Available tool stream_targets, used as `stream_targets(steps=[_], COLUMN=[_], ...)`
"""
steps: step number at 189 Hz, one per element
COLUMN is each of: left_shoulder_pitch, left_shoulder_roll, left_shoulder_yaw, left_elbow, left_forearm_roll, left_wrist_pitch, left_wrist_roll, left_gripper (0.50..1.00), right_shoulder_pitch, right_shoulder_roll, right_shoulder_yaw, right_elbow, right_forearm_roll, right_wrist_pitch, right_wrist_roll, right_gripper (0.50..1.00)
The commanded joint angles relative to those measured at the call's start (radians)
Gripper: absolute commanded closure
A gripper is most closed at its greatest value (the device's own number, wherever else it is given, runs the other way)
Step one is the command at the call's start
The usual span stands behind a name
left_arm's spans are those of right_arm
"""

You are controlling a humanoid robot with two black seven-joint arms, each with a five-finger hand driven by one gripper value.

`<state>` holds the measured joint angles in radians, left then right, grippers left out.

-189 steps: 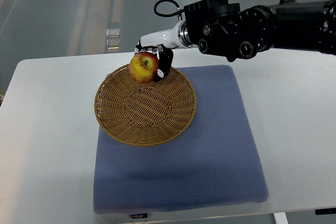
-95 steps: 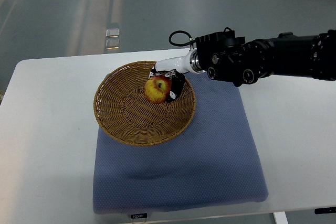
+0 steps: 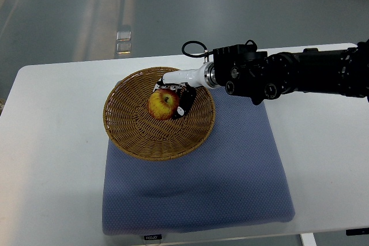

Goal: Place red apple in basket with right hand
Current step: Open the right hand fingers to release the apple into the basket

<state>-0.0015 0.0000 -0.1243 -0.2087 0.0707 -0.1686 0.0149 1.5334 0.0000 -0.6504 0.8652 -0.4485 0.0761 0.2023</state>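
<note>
Apple (image 3: pixel 162 104) lower, deeper into basket (image 3: pixel 138 136)

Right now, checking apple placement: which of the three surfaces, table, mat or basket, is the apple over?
The wicker basket: the red apple, gripped by the right hand, sits inside its rim, not over the blue mat or white table.

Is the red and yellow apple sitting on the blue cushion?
No, the red and yellow apple is inside the round woven wicker basket, with the right hand around it.

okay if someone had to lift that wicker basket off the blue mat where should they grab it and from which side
Probably the near-left rim of the wicker basket, coming from the picture's left. It is shallow with a thick outward-flaring edge that suits a pinch, and that side is bare, while the right hand and red apple crowd the far right.
</note>
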Motion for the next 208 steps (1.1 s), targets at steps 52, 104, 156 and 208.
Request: stream_targets(steps=[52,104,156,208], left_shoulder_pitch=[0.000,0.000,0.000,0.000], left_shoulder_roll=[0.000,0.000,0.000,0.000], left_shoulder_yaw=[0.000,0.002,0.003,0.003], left_elbow=[0.000,0.000,0.000,0.000], left_forearm_roll=[0.000,0.000,0.000,0.000], left_wrist_pitch=[0.000,0.000,0.000,0.000], left_wrist_roll=[0.000,0.000,0.000,0.000], left_gripper=[0.500,0.500,0.500,0.500], right_shoulder_pitch=[-0.048,-0.050,-0.050,-0.012], right_shoulder_roll=[0.000,0.000,0.000,0.000], right_shoulder_yaw=[0.008,0.037,0.038,0.069], right_elbow=[0.000,0.000,0.000,-0.002], right_forearm_roll=[-0.002,0.005,0.005,0.011], right_wrist_pitch=[-0.010,-0.009,-0.009,0.011], right_wrist_roll=[0.023,0.023,0.023,0.023], right_gripper=[0.763,0.619,0.599,0.589])
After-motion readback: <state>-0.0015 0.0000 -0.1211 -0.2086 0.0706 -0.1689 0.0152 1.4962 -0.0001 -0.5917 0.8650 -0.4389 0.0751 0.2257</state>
